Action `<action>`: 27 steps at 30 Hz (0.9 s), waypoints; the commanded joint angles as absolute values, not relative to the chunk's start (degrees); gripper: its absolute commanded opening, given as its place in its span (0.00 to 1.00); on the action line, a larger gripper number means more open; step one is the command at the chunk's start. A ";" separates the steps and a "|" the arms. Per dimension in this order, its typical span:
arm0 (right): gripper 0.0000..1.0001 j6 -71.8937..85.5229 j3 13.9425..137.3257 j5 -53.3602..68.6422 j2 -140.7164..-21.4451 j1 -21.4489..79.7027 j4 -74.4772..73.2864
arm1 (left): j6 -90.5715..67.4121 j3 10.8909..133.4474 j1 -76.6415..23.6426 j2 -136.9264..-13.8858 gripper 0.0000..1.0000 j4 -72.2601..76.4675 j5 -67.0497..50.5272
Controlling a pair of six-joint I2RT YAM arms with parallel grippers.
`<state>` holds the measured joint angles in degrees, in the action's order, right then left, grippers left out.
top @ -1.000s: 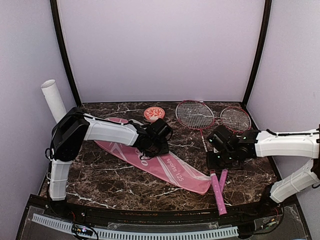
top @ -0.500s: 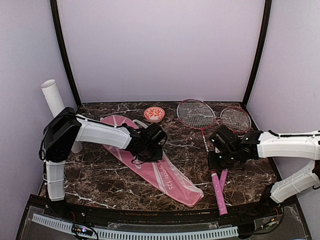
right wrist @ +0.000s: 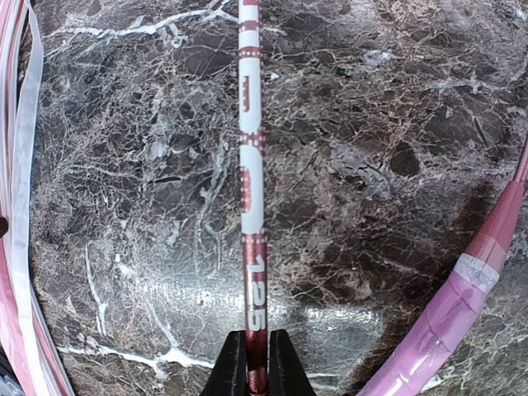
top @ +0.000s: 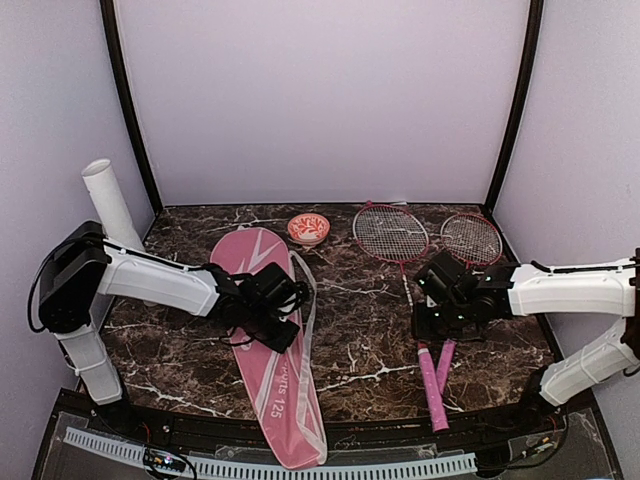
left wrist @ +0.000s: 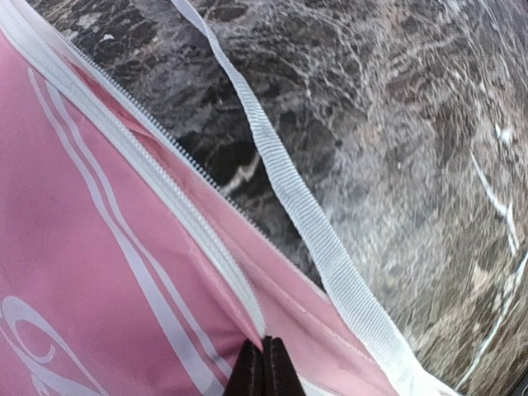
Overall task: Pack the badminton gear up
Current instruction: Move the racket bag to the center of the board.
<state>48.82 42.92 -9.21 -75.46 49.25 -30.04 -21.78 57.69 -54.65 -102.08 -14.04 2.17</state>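
The pink racket cover (top: 270, 350) lies lengthwise from the back middle of the table to the front edge. My left gripper (top: 262, 322) is shut on its zipped edge (left wrist: 165, 198); a white strap (left wrist: 305, 214) trails beside it. Two red-framed rackets (top: 392, 232) (top: 472, 238) lie at the back right, pink handles (top: 433, 385) pointing to the front. My right gripper (top: 437, 322) is shut on the red-and-white shaft (right wrist: 251, 190) of the left racket; the other racket's pink handle (right wrist: 450, 309) lies to its right. The white tube (top: 112, 205) stands at the far left. Shuttlecocks are out of view.
A small red-and-white patterned bowl (top: 308, 229) sits at the back, between the cover's top and the racket heads. Black frame posts (top: 125, 100) stand at the back corners. The table's front edge (top: 300, 430) runs under the cover's lower end.
My left gripper has pulled the cover toward the left and front, swinging it from a diagonal to nearly front-to-back. My right gripper holds the racket shaft almost still.
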 commanded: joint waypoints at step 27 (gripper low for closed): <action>0.00 52.03 43.88 -8.11 -76.27 48.96 -26.28 | -26.85 67.61 -55.02 -100.56 0.37 -17.63 10.37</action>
<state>51.64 42.89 -7.86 -75.96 49.23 -28.95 -22.70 66.52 -54.65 -97.36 -15.51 7.68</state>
